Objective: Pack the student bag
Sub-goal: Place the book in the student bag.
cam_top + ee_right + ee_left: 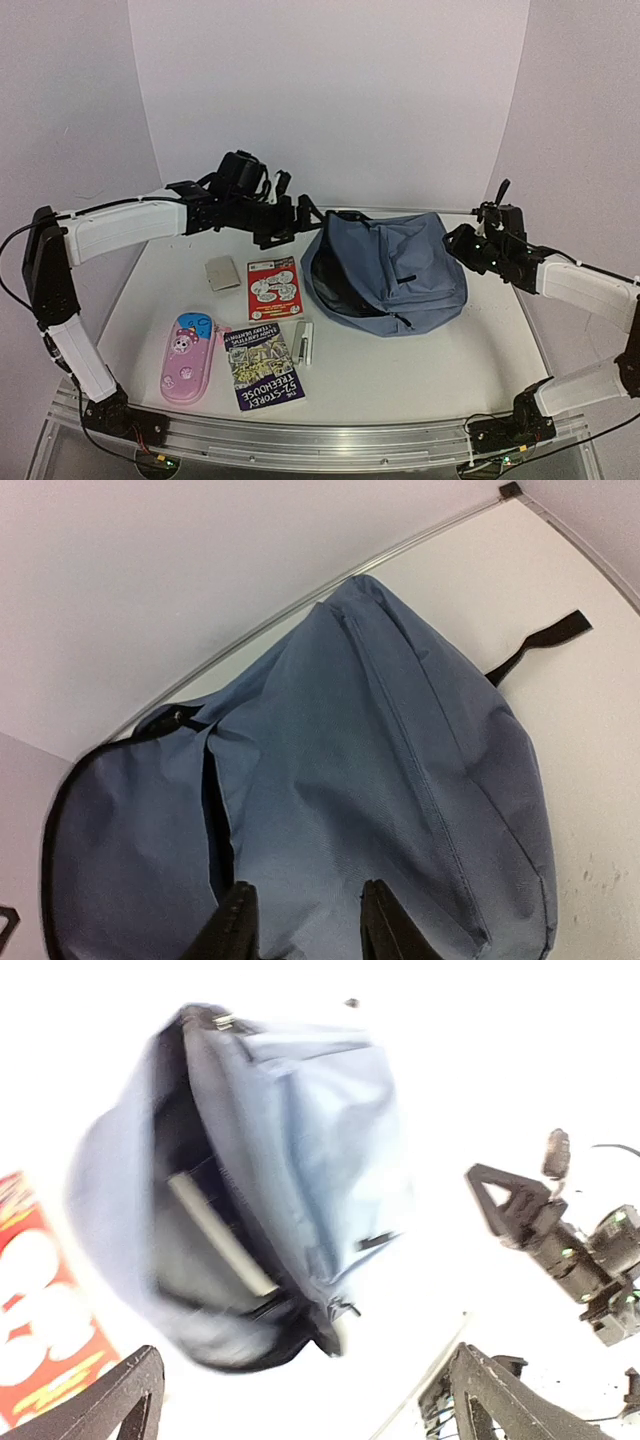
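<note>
The student bag (400, 275) is a slate-blue backpack lying at centre right, its mouth open toward the left. The left wrist view looks into the bag (290, 1130), where a pale flat item (222, 1237) rests against the dark lining. My left gripper (300, 216) hovers just left of the mouth, wide open (310, 1405) and holding nothing. My right gripper (456, 243) is at the bag's right edge. In the right wrist view its jaws (305, 930) stand apart over the bag's fabric (350, 780), pinching nothing.
On the table left of the bag lie a red booklet (274, 288), a small grey pad (221, 273), a pink-and-blue pencil case (188, 358), a dark paperback book (262, 365) and a small white object (303, 342). White walls enclose the table.
</note>
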You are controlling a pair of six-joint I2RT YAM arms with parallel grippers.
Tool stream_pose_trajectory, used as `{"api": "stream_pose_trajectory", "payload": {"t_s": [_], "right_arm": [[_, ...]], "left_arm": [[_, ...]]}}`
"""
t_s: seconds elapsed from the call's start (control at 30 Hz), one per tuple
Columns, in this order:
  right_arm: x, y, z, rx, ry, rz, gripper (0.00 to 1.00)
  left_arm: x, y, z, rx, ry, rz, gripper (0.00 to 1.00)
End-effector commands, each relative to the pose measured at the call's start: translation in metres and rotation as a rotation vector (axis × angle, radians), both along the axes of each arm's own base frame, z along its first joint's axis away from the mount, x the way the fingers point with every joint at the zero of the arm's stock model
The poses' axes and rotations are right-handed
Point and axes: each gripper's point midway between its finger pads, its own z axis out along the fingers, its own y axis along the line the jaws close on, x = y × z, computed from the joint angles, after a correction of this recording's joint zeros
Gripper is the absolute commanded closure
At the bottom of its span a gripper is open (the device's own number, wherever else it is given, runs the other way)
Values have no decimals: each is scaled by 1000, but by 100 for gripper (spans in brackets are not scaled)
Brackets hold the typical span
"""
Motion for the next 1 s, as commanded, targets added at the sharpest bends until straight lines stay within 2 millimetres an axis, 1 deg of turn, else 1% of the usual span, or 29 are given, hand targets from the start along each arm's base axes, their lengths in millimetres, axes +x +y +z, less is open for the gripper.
{"api": "stream_pose_trajectory", "payload": {"t_s": [0.0, 0.07, 0.13, 0.2, 0.27, 0.3, 0.37, 0.43, 0.5, 0.6, 0.7, 0.77, 0.87, 0.97], "right_arm": [[-4, -5, 13, -9, -36, -1, 50], [-10, 3, 29, -1, -78, 61, 39], [-19, 12, 52, 7, -139, 144, 32], [-31, 25, 66, 23, -160, 240, 29], [-47, 44, 81, 75, -183, 366, 28], [-55, 52, 85, 107, -182, 418, 28], [-70, 67, 87, 160, -172, 483, 27], [-86, 84, 81, 199, -144, 533, 25], [-100, 103, 71, 224, -108, 564, 23], [-121, 136, 58, 300, -62, 622, 23], [-141, 164, 35, 372, 11, 669, 25], [-149, 177, 19, 370, 51, 678, 26], [-163, 198, -9, 329, 126, 703, 26], [-179, 224, -26, 309, 170, 746, 27]], "left_arm": [[-10, 51, -4, 43, 20, 101, 0], [-15, 69, -6, 47, 27, 132, 0], [-17, 86, -10, 58, 41, 167, 0], [-20, 100, -21, 71, 69, 192, 0], [-27, 110, -32, 81, 102, 211, 0], [-30, 114, -36, 86, 116, 217, 0], [-41, 122, -54, 108, 166, 228, 0], [-51, 129, -72, 136, 224, 243, 0], [-63, 137, -87, 163, 282, 257, 0], [-81, 149, -104, 184, 356, 280, 0], [-98, 160, -119, 196, 429, 318, 0], [-111, 168, -131, 208, 479, 337, 0], [-128, 169, -148, 202, 536, 343, 0], [-141, 161, -159, 202, 563, 321, 1]]}}
